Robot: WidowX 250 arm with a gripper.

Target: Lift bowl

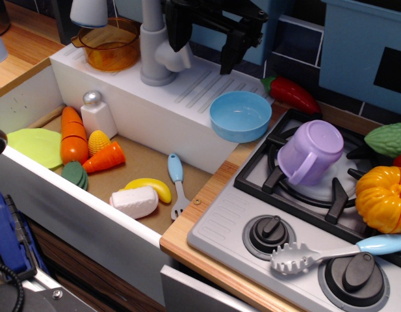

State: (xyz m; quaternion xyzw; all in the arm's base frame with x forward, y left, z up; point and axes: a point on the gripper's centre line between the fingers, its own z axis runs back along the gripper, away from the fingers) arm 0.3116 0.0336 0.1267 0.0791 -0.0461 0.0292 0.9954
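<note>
1 bowl point(240, 116), light blue, round (no long axis), mouth up w/ slight tilt, on white drainboard point(187, 88) edge beside stove point(304, 195). Purple mug point(310, 153) near, on burner. Gripper point(210, 49) above-left, apart, fingers spread, empty.

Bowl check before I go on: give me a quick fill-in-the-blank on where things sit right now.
1. The light-blue bowl rests on the white drainboard's edge, its opening facing ____.
2. The purple mug lies tipped on the ____.
3. The gripper hangs above the drainboard, ____ the bowl.
4. The amber pot sits ____ of the grey faucet in the picture.

Missing words: up; stove; not touching; left
</note>
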